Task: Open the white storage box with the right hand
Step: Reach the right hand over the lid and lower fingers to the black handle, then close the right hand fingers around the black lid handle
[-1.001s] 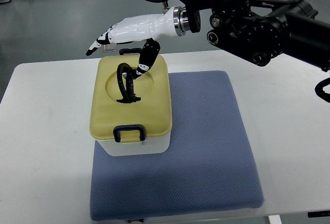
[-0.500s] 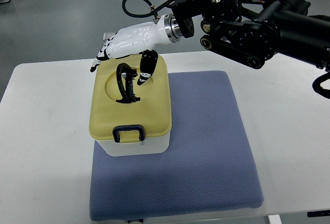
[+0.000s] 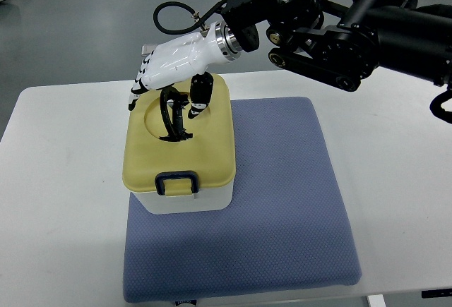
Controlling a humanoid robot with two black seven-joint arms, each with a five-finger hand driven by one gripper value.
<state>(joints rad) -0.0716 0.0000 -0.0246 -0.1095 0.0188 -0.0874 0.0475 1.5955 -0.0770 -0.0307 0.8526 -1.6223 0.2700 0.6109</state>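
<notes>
A white storage box (image 3: pixel 186 200) with a yellow lid (image 3: pixel 210 143) stands on the left part of a blue mat. A black handle (image 3: pixel 170 116) stands upright in the round recess of the lid, and a black latch (image 3: pixel 177 182) sits at the lid's near edge. My right hand (image 3: pixel 164 81), white with black fingertips, hovers over the far end of the lid. Its fingers (image 3: pixel 138 88) point down to the left of the handle and its thumb (image 3: pixel 199 97) hangs to the right of it. The hand is open around the handle and holds nothing.
The blue padded mat (image 3: pixel 282 201) lies on a white table (image 3: pixel 56 201). My right arm (image 3: pixel 339 25), black and bulky, reaches in from the upper right above the table's far edge. Grey floor lies beyond the table.
My right hand has moved down and to the left over the lid, and its fingers now tilt downward on either side of the handle. The box has not moved.
</notes>
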